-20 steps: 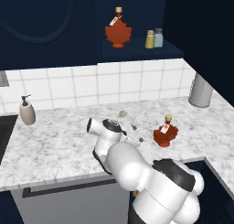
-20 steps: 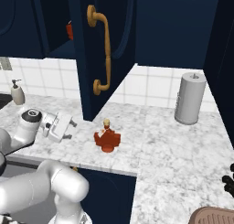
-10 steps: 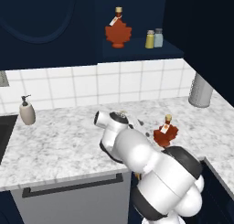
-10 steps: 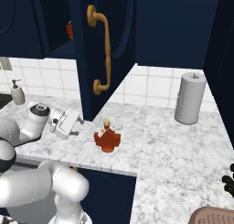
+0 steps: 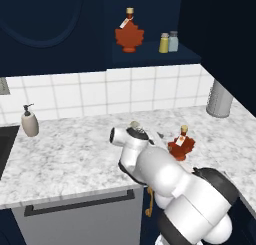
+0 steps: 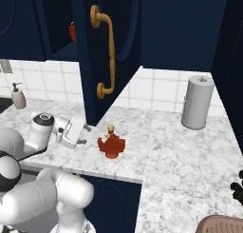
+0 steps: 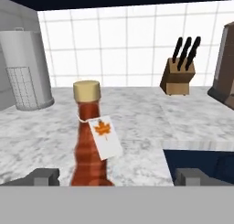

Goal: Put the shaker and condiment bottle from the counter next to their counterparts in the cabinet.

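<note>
The condiment bottle [image 5: 181, 145] [image 6: 111, 144], red-orange and leaf-shaped with a tan cap and white tag, stands upright on the marble counter [image 5: 65, 154]. My gripper [image 6: 85, 135] [image 7: 118, 177] is open, level with the bottle and just short of it. In the hand view the bottle [image 7: 91, 141] sits between the fingertips [image 7: 43, 176], nearer the left one, untouched. In the cabinet [image 5: 150, 54], the yellow-green shaker [image 5: 163, 43] stands beside a pale blue-grey shaker [image 5: 173, 41]. A second leaf bottle [image 5: 129, 34] stands to their left.
The open navy cabinet door [image 6: 102, 51] with a brass handle hangs over the counter above the bottle. A grey cylinder [image 5: 219, 96] [image 6: 197, 101] stands at the back right. A soap dispenser [image 5: 29, 121] sits far left. A knife block [image 7: 179, 70] stands beyond.
My arm has swung right along the counter, bringing the hand close to the condiment bottle. The jaws have stayed open. The bottle and the shakers have not moved.
</note>
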Motion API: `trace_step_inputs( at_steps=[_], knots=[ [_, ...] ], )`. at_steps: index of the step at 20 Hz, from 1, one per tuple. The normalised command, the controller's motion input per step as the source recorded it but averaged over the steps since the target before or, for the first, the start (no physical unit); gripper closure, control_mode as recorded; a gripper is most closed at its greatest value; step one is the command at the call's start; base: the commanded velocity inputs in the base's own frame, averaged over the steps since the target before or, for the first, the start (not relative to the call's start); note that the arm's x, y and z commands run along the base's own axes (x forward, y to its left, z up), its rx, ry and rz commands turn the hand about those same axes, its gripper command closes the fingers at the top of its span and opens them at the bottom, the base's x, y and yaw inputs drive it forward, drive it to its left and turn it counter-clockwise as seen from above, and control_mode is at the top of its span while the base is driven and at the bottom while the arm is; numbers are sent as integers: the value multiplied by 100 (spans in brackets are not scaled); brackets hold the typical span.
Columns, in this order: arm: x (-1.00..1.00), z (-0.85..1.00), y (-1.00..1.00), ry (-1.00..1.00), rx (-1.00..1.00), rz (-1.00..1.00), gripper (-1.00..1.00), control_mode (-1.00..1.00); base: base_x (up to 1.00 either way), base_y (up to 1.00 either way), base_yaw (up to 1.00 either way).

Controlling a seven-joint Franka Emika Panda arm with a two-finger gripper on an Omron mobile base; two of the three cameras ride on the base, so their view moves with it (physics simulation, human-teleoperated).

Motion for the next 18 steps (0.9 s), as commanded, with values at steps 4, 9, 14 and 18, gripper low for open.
trace_step_inputs(
  at_steps=[4,9,14,18],
  knots=[
    [-14,29,-11,4,-4,0,-100,-100,0,0,0],
    [-2,43,-1,14,-13,0,-100,-100,0,0,0],
    [2,6,-2,5,-5,0,-100,-100,0,0,0],
    [30,-12,-27,0,3,15,-100,-100,0,0,0]
  ],
)
